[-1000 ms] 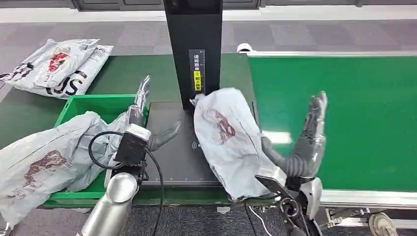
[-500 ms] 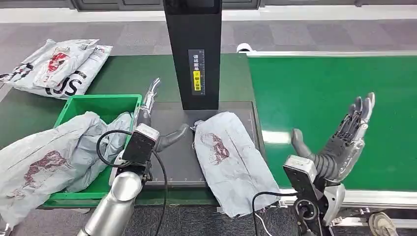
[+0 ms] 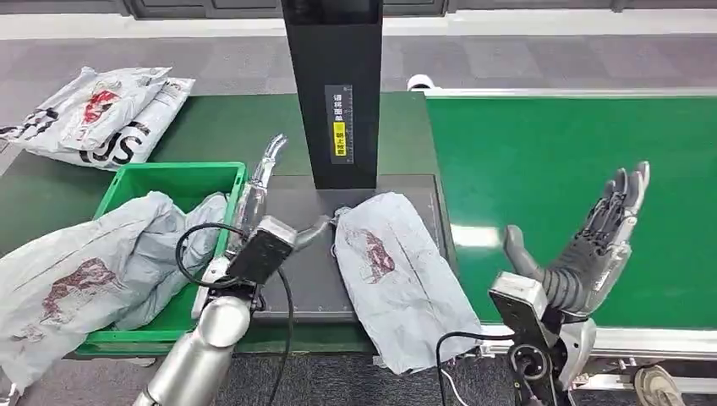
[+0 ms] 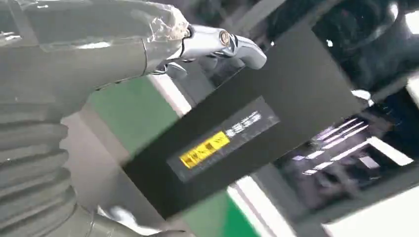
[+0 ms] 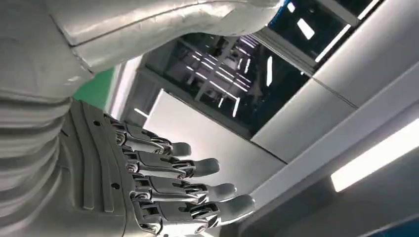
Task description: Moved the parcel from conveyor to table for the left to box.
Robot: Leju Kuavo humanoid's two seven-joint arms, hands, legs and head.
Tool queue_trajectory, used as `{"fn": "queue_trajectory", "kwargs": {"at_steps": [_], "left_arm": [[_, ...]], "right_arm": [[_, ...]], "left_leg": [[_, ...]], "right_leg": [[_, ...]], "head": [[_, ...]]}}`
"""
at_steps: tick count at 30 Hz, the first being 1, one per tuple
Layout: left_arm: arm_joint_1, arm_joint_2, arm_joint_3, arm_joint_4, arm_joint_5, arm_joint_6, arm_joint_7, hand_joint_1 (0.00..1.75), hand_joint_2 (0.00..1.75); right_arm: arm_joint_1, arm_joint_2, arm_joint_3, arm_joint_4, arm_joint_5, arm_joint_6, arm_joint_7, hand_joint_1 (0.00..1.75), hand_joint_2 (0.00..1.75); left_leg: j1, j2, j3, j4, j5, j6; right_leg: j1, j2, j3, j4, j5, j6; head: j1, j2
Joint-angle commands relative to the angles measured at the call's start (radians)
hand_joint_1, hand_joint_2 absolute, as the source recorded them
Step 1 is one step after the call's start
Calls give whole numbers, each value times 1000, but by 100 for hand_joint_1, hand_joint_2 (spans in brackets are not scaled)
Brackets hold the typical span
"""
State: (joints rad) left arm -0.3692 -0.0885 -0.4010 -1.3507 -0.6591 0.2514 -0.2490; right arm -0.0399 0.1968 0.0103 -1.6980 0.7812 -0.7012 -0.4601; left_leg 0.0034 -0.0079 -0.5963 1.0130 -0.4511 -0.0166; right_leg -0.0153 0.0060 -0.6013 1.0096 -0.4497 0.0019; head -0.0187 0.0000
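Observation:
A grey plastic parcel [image 3: 396, 275] with a reddish print lies flat on the dark scanner pad [image 3: 300, 262], its near end hanging over the table's front edge. My left hand [image 3: 269, 203] is open above the pad just left of the parcel, thumb tip close to the parcel's upper corner, fingers stretched away from me. My right hand [image 3: 592, 245] is open and raised over the green conveyor belt [image 3: 575, 152], to the right of the parcel and apart from it; its spread fingers [image 5: 173, 182] hold nothing. The green box [image 3: 127, 190] stands at the left.
A black scanner post [image 3: 331, 85] rises behind the pad, its yellow label [image 4: 205, 148] facing me. Crumpled grey bags [image 3: 84, 271] fill the green box and spill over its left side. More parcels [image 3: 97, 114] lie at the table's far left corner.
The parcel went from held upright in my right hand to lying flat on the pad. My right hand let go and swung right over the belt. My left hand edged toward the parcel.

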Motion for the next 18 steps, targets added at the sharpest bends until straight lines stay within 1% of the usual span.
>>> {"fn": "queue_trajectory", "kwargs": {"at_steps": [1,4,7,13,18], "left_arm": [[-209,-106,-286,520,-193,-19,-40,0,175],[-232,-151,-332,582,-187,-67,-52,0,175],[-243,-179,-355,633,-183,-85,-52,0,175],[-249,-179,-359,642,-181,-86,-58,0,175],[-269,-210,-374,675,-153,-83,-71,0,175]], "right_arm": [[-46,3,-19,-19,-25,3,1,0,175],[-75,7,-7,-3,-19,3,11,0,175],[-101,14,4,13,-10,3,26,0,175],[-98,18,3,10,-6,3,25,0,175],[-111,40,-9,11,18,3,34,0,175]], "left_leg": [[0,-6,1,-1,2,1],[0,-4,0,0,1,1],[-1,-1,1,0,1,1],[0,0,1,0,0,1],[0,1,1,-1,0,1]], "right_leg": [[0,-7,4,-1,-1,0],[0,-6,3,-2,1,1],[-2,-2,2,-1,1,1],[-1,0,2,-1,1,1],[0,-1,2,-2,1,1]], "head": [[0,0],[0,0],[0,0],[0,0],[0,0]]}}
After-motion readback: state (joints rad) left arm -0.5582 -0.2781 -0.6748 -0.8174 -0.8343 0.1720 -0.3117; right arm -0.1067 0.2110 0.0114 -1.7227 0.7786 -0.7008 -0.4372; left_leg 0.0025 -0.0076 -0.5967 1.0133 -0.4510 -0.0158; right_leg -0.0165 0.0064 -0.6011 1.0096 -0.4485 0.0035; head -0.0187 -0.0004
